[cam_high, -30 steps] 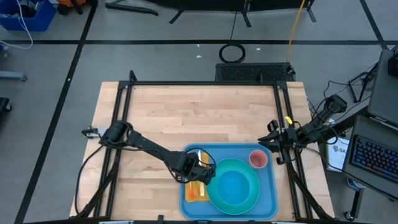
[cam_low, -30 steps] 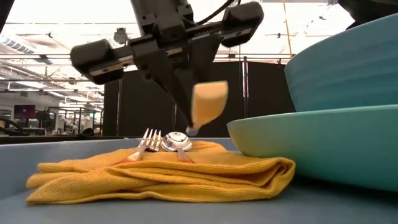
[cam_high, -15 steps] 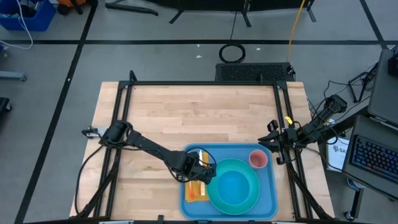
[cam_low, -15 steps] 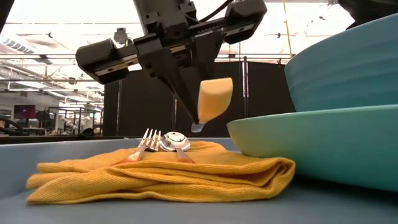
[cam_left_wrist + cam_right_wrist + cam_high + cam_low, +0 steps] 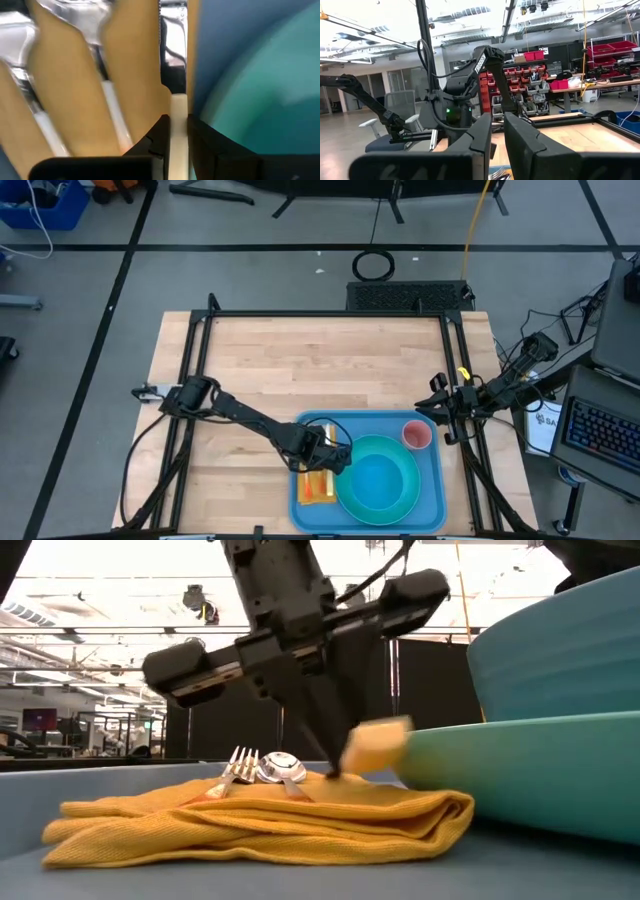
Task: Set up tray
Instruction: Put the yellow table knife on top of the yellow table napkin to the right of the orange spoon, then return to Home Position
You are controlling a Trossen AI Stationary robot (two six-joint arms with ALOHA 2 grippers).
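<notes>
From above, a wooden table [image 5: 320, 370] holds a light-blue tray [image 5: 436, 490] at its near edge, right of centre. On the tray sit a round turquoise plate [image 5: 345, 498] carrying a bowl [image 5: 380, 480], a pink cup [image 5: 416, 436] at the far right corner, and a folded orange napkin [image 5: 318, 490] along the left side. The left arm reaches diagonally from the table's left side, and the left gripper [image 5: 335, 455] hangs over the far end of the napkin, just beside the plate. The right gripper [image 5: 438, 415] waits at the tray's far right corner, near the cup.

At table height, the napkin [image 5: 260, 820] lies folded on the tray [image 5: 300, 880], with a fork [image 5: 238, 770] and spoon [image 5: 280, 768] resting on top. The left gripper [image 5: 335, 765] comes down from above, its tip at the napkin, pinching a knife whose cream handle [image 5: 378, 743] tilts toward the plate [image 5: 530, 775].

From the left wrist, the dark fingers [image 5: 155, 142] pinch the cream handle [image 5: 178, 125]; the knife [image 5: 173, 45] blade lies over the napkin [image 5: 130, 75], beside the spoon [image 5: 90, 20] and fork [image 5: 20, 60]; the plate [image 5: 260, 85] is just beside it.

From the right wrist, the right gripper [image 5: 498, 135] has its fingers close with a narrow gap, holding nothing
</notes>
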